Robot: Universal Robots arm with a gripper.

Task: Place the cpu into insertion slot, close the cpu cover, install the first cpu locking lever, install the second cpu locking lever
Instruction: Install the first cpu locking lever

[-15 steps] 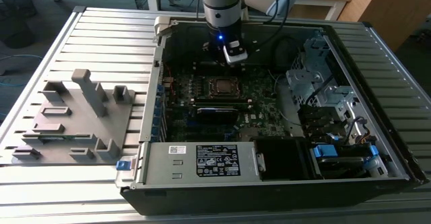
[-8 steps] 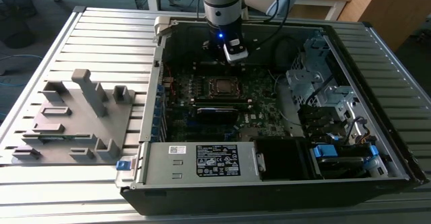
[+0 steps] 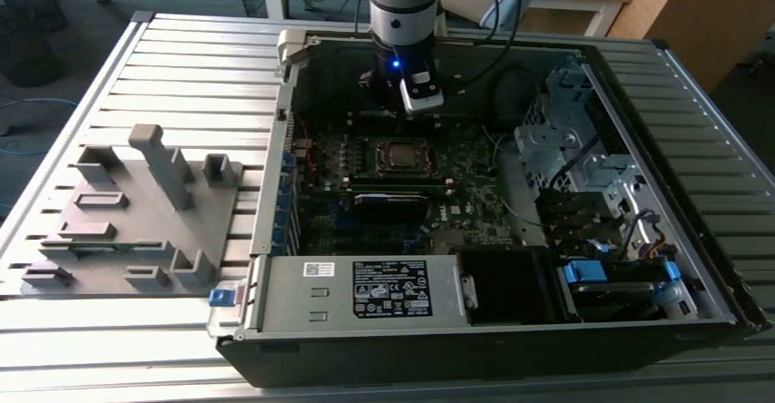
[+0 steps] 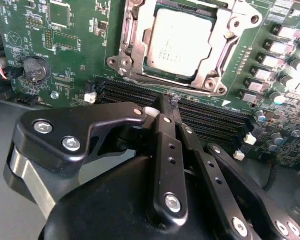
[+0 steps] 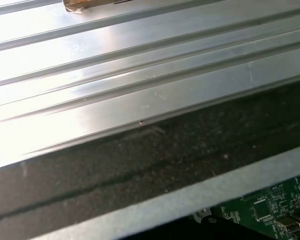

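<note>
**A:** Start closest to the second wrist camera. What do you make of the black, link-armed gripper [image 4: 166, 111]?

**B:** Its two fingers are pressed together with nothing between them. The tips hang over the black memory slots [image 4: 210, 117], just short of the socket.

**A:** And the small flat square cpu with the dull grey top [image 4: 180, 41]?

**B:** It lies flat inside the socket, so I judge the placing done. The thin silvery metal cpu cover frame [image 4: 216, 54] lies down around it, the chip showing through its window. I can't tell whether either locking lever is hooked.

**A:** Then how should you handle the levers well?

**B:** Keep the fingers closed and use them as a blunt pusher. Press on the lever wire itself, not on the frame or the chip, and watch the green motherboard [image 4: 70, 55] parts nearby.

**A:** Farther out?

**B:** In the exterior view the arm [image 3: 402, 4] stands inside the open black computer case [image 3: 678, 194], just behind the socket, with the grey fixture tray [image 3: 122, 212] well apart at the exterior view's left.
</note>
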